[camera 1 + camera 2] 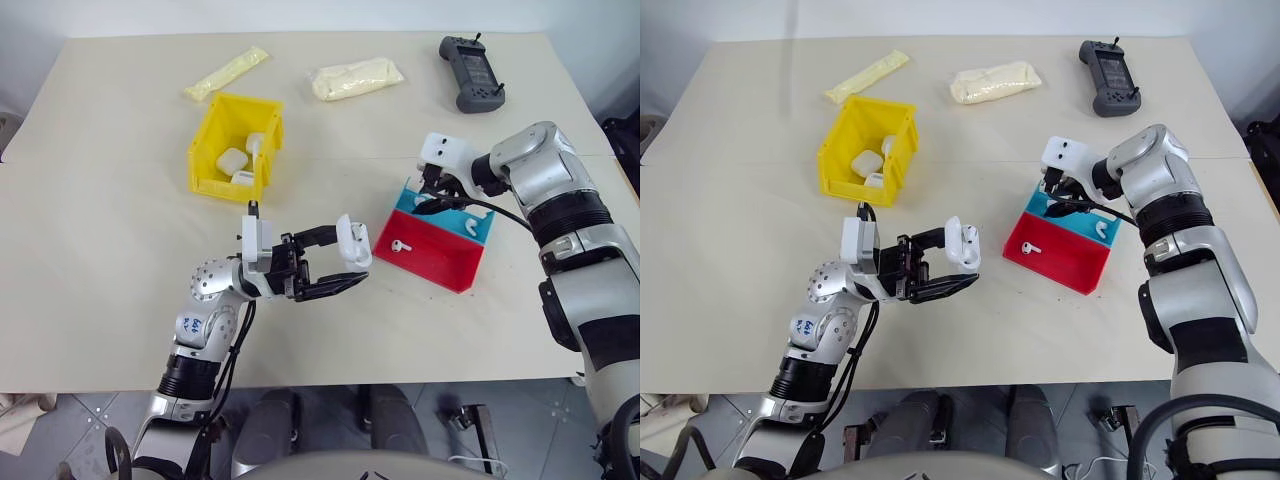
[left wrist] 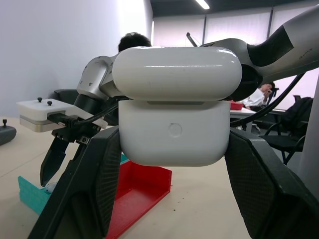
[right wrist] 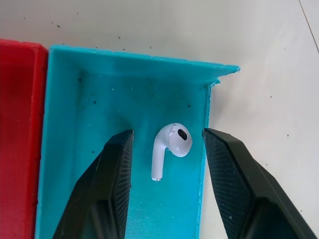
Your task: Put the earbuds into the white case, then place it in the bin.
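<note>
Earbud pickup is the step in hand. My right pincer (image 3: pixel 167 174) hangs over the teal half of the flat red and blue plastic tray (image 1: pixel 450 268), its two black fingers (image 3: pixel 107 184) half parted and straddling one tiny glossy white earbud (image 3: pixel 171 144) that lies on the teal floor close to the tray's side wall. The pads sit just beside it, and I can't see them touching it yet, so nothing is held on that side. A second white earbud (image 1: pixel 401 243) lies in the red compartment, apart from the first.

My left pincer (image 1: pixel 335 268) is clenched on the small glossy white rounded plastic case (image 2: pixel 174 107), gripping its lower body from both sides above the bench (image 1: pixel 100 250), lid flipped up and mouth ready. The bright yellow plastic bin (image 1: pixel 215 150) stands well apart, further back on my left, already with some white items inside.

Next, as I judge it: pinch the earbud without nudging it against the teal wall, lift it clear, then carry it across to the open case. The bud is small and slick, so the squeeze needs to land square on it.
</note>
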